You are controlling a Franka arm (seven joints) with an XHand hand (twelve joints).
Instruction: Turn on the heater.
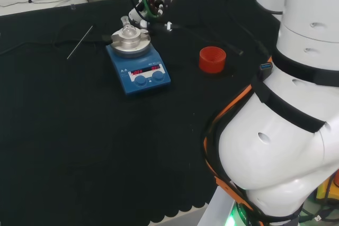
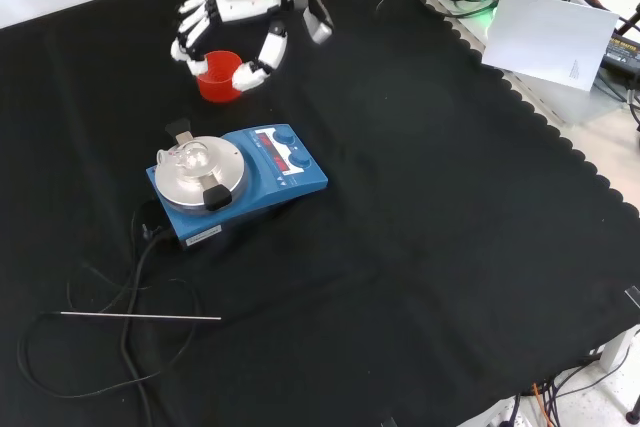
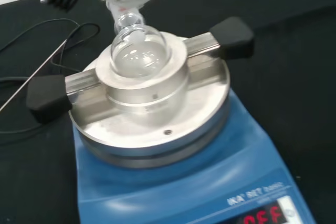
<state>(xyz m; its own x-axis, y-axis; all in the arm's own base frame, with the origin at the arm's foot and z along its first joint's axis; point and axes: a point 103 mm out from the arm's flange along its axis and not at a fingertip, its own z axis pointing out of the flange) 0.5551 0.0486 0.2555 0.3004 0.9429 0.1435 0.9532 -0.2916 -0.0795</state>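
Heater (image 2: 240, 183) sits mid-cloth in front view: blue base, round metal top plate, red display lit on its front panel beside two blue knobs. Clear round flask (image 3: 137, 51) rests in the metal block on the plate, black-tipped clamp bar across it. My hand (image 2: 240, 17) hangs above and behind the heater in front view, fingers spread and gently curved, holding nothing, well apart from the knobs. Red cup (image 2: 219, 75) stands off to the side on the cloth. Thin metal rod (image 2: 140, 316) lies on the cloth near the black cable (image 2: 130, 287) running from the heater.
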